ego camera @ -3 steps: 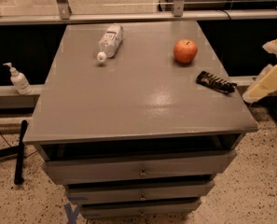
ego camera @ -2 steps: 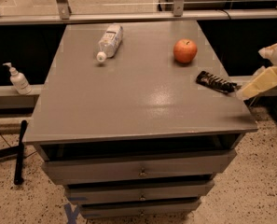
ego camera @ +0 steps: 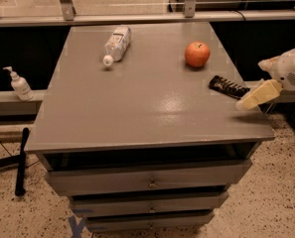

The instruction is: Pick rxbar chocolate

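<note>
From where I stand, the rxbar chocolate (ego camera: 228, 87) lies flat near the right edge of the grey tabletop (ego camera: 137, 98), just in front of the apple (ego camera: 197, 54) and well apart from the clear bottle (ego camera: 116, 44) lying on its side at the far left. The gripper (ego camera: 250, 84) comes in from the right, hovering just beside the bar's near end. Its fingers (ego camera: 258, 94) look spread apart with nothing between them, one low over the tabletop edge and the other higher.

The bar is thin and sits flush on the surface, so I reckon the fingers could skate over the wrapper and close on air. A low finger could also nudge the bar sideways, towards the apple or off the nearby edge. The slanted approach could catch only a corner.
</note>
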`<control>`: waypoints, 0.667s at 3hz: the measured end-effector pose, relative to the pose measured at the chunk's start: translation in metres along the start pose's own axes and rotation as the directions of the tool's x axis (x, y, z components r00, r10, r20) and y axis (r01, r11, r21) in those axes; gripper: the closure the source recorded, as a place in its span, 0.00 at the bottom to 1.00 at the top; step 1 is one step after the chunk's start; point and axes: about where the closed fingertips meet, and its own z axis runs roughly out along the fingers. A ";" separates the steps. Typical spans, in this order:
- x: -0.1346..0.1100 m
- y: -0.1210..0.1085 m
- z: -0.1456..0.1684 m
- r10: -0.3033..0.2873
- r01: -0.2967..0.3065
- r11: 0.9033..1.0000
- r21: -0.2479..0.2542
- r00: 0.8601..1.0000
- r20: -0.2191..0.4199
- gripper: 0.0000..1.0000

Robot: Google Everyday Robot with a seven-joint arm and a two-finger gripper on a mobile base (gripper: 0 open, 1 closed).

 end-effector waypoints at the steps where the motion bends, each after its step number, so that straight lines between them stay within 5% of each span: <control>1: -0.001 0.005 0.012 0.004 -0.003 1.000 -0.017 1.000 0.022 0.15; 2: -0.006 0.009 0.018 0.007 -0.006 1.000 -0.026 0.999 0.042 0.39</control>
